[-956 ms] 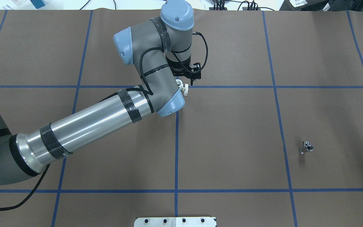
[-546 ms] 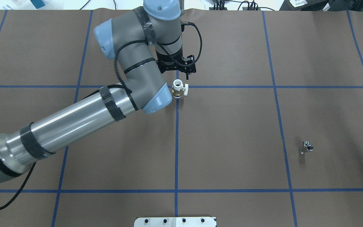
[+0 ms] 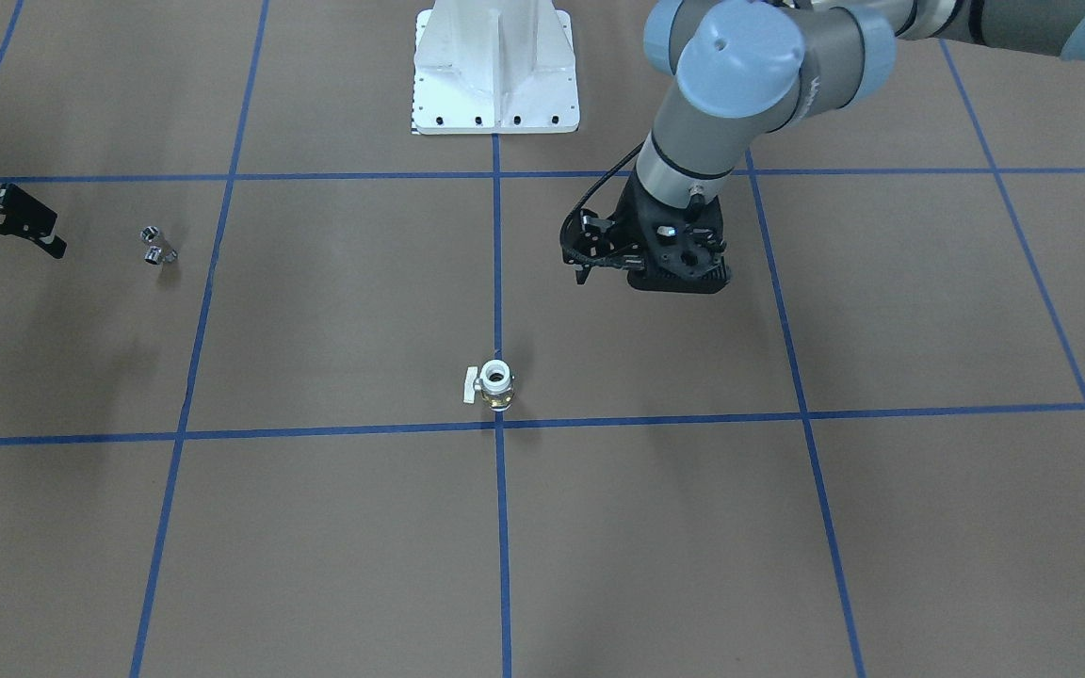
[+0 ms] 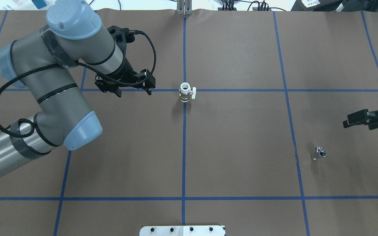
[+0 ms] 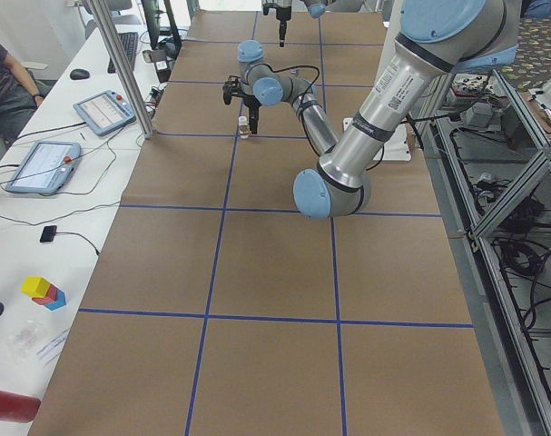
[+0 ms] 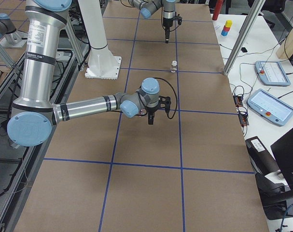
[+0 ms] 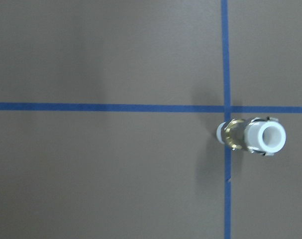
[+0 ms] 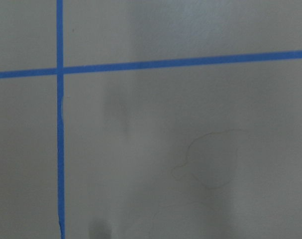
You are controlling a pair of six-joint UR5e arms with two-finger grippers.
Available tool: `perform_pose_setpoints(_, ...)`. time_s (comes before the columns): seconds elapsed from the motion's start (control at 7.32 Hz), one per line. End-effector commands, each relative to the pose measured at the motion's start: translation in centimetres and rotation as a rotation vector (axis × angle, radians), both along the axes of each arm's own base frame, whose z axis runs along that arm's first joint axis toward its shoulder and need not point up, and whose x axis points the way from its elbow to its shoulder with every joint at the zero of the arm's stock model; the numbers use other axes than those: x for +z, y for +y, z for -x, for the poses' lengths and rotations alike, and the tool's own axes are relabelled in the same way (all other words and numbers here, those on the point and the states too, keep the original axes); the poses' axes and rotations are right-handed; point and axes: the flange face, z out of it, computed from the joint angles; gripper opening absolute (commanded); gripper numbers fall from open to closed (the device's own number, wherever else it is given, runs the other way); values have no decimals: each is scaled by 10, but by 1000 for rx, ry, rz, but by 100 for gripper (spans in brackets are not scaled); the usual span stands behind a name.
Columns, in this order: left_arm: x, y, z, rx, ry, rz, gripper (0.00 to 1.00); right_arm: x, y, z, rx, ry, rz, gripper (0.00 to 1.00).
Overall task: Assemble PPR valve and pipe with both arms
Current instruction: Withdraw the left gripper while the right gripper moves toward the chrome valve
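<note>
The PPR valve (image 4: pixel 185 92) stands upright on the blue tape crossing at the table's middle, with a white collar on top, a brass body and a small white handle. It also shows in the front view (image 3: pixel 493 384) and the left wrist view (image 7: pixel 252 135). My left gripper (image 4: pixel 134 92) is open and empty, off to the valve's left. The pipe (image 4: pixel 318 153), a small silver fitting, lies on the right side of the table, and shows in the front view (image 3: pixel 156 246). My right gripper (image 4: pixel 364 101) is open and empty near the right edge, beyond the pipe.
The white pedestal base (image 3: pixel 495 66) stands at the robot's side of the table. Blue tape lines (image 4: pixel 184 147) divide the brown mat into squares. A side bench with tablets (image 5: pixel 44 163) runs along the far edge of the table.
My left arm has swung away to the left, leaving the valve standing uncovered on the crossing. My right gripper has come into view from the right edge.
</note>
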Motion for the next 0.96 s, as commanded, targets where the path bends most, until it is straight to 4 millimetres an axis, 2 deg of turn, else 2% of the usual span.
perform_pose_setpoints(0.0,2,6,15,-10,-4,3,100,-15,41,56,36,17,35,99)
perform_pose_setpoints(0.55,3,5,21,-20,-22,15,100,-20,59,86,2,21,50,96)
perform_pose_setpoints(0.82,6,4,22,-18,-27,11,100,-14,57,93,11,45,44,93)
